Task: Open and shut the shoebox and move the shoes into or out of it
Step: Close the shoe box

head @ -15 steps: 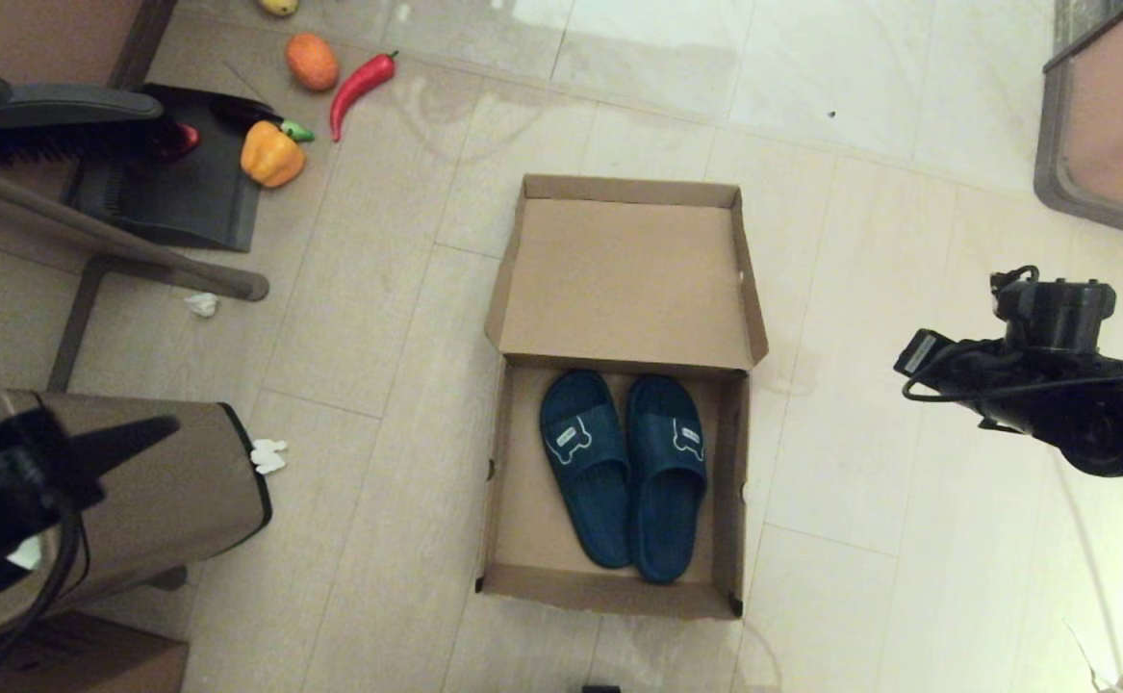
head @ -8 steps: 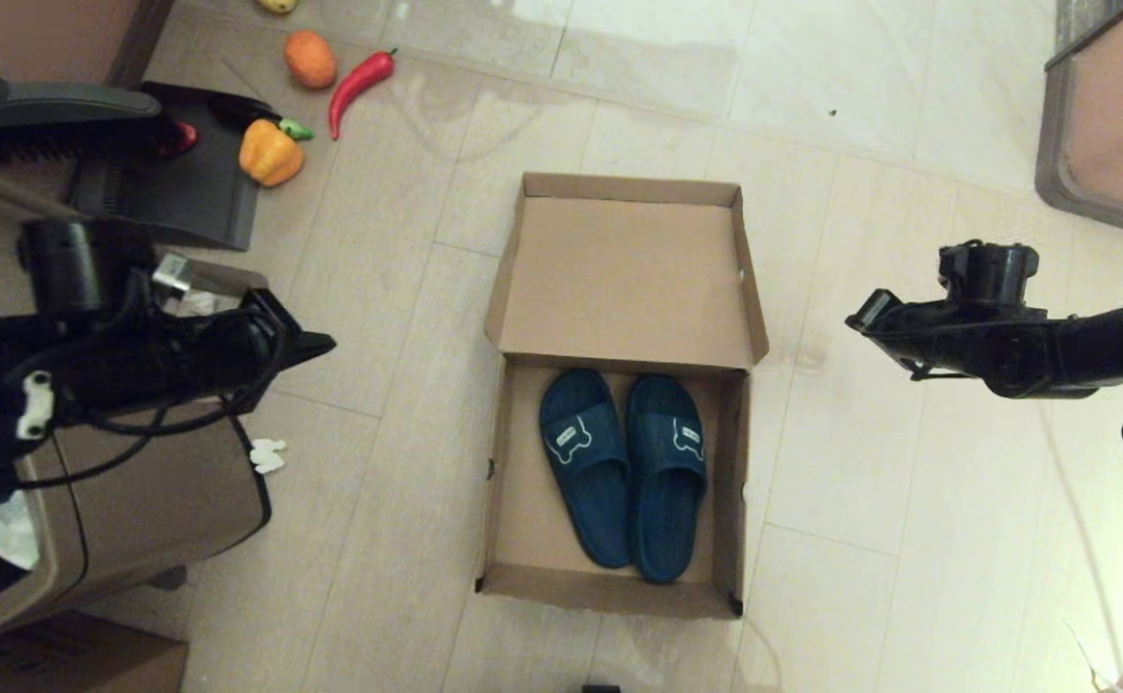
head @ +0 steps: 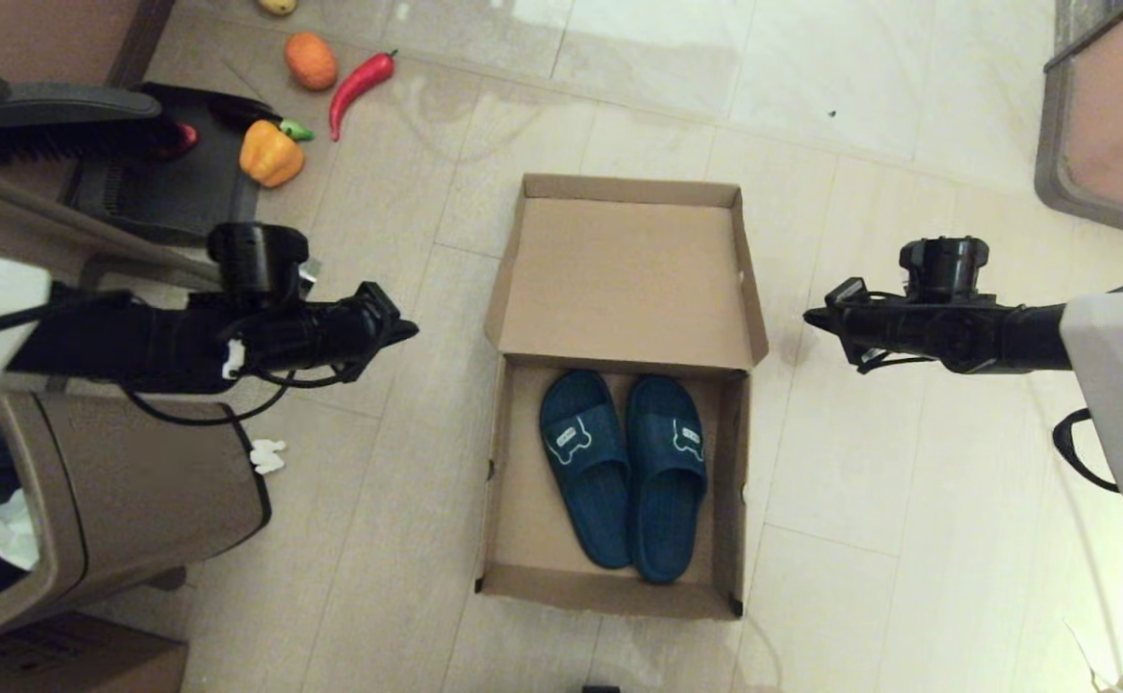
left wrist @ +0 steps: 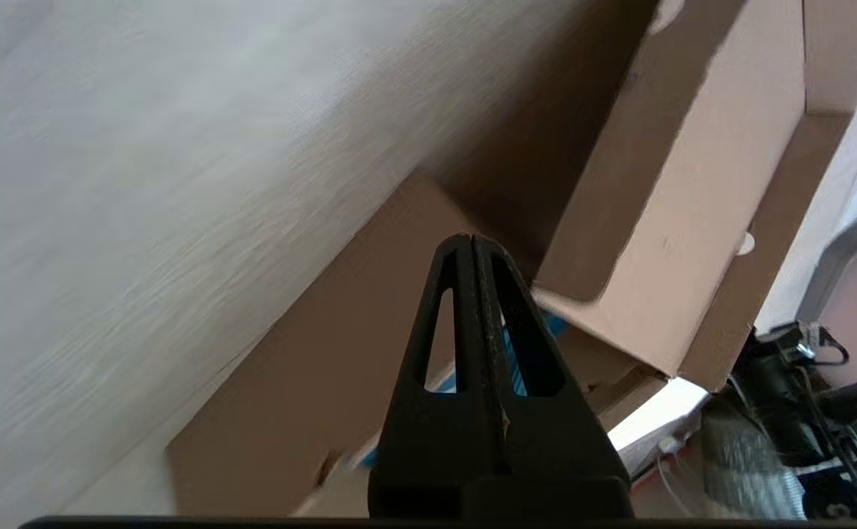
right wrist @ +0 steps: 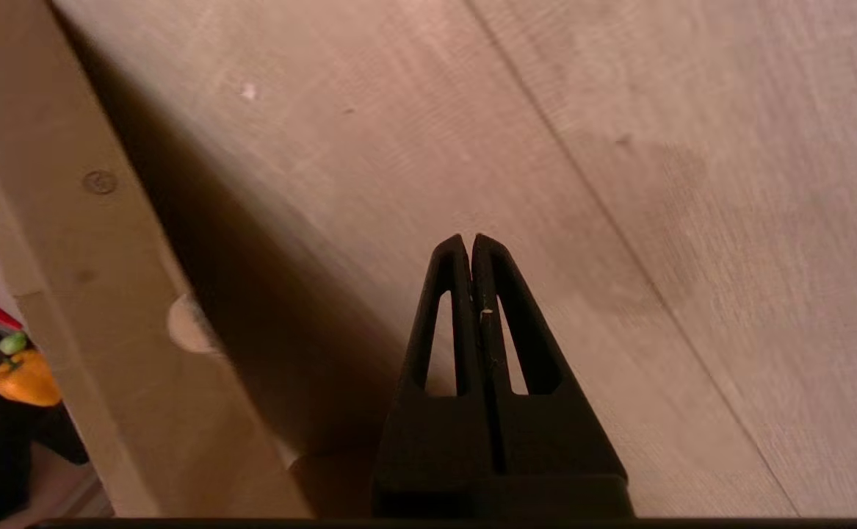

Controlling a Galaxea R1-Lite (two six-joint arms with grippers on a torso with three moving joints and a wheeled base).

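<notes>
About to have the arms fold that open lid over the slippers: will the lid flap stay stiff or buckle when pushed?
The lid is thin cardboard, so it is probably light and will likely swing at its crease. Its side flaps splay outward and may snag the shoebox walls. Both the left end effector and right end effector are shut, so pushing suits.

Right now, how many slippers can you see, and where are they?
2. The left slipper and the right slipper lie side by side inside the open shoebox, toes toward its raised lid. None show outside it.
</notes>
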